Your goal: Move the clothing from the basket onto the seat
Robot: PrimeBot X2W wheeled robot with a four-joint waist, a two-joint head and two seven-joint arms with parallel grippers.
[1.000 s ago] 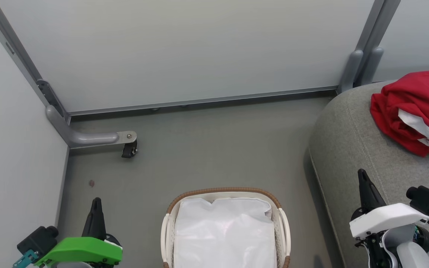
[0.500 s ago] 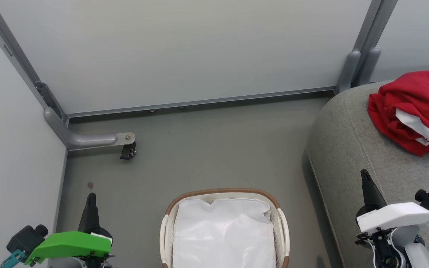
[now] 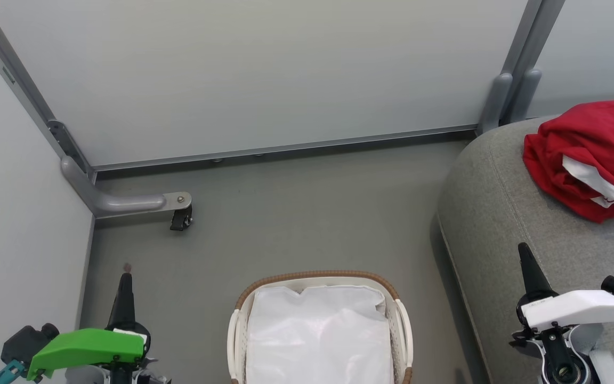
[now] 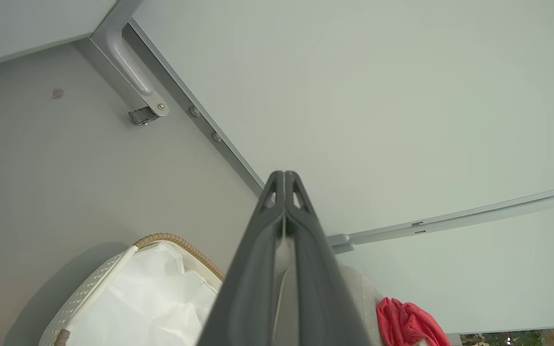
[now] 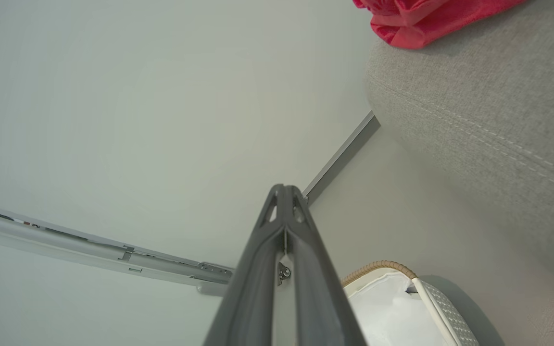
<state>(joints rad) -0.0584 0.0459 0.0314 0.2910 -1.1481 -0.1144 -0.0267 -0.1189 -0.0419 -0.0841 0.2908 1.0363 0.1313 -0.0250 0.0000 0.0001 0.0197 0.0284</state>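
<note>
The soft red fabric clothing with white trim point(image 3: 579, 144) is lying bunched in a heap on the large grey fabric-upholstered seat point(image 3: 499, 213), close to its rounded far corner on the robot's right. A white cuff with red stripes is showing at the heap's near edge. The oval white perforated plastic basket with a brown woven rim point(image 3: 317, 276) is standing on the grey floor point(image 3: 296, 213) beside the seat, to its left. A plain white sheet lining point(image 3: 317, 336) is covering the basket's inside.

The left gripper point(image 3: 124, 278), under a green housing, is hovering over the floor to the left of the basket. Its two dark fingers are pressed together with nothing between them and are pointing toward the pale wall panel point(image 3: 264, 74). The right gripper point(image 3: 523, 250), under a white housing, is hovering over the near part of the seat, well apart from the clothing. Its fingers are likewise pressed together on nothing; the right wrist view is showing them meeting along their length. A small black caster on a grey metal bracket point(image 3: 180, 217) is resting on the floor near the left wall corner.
</note>
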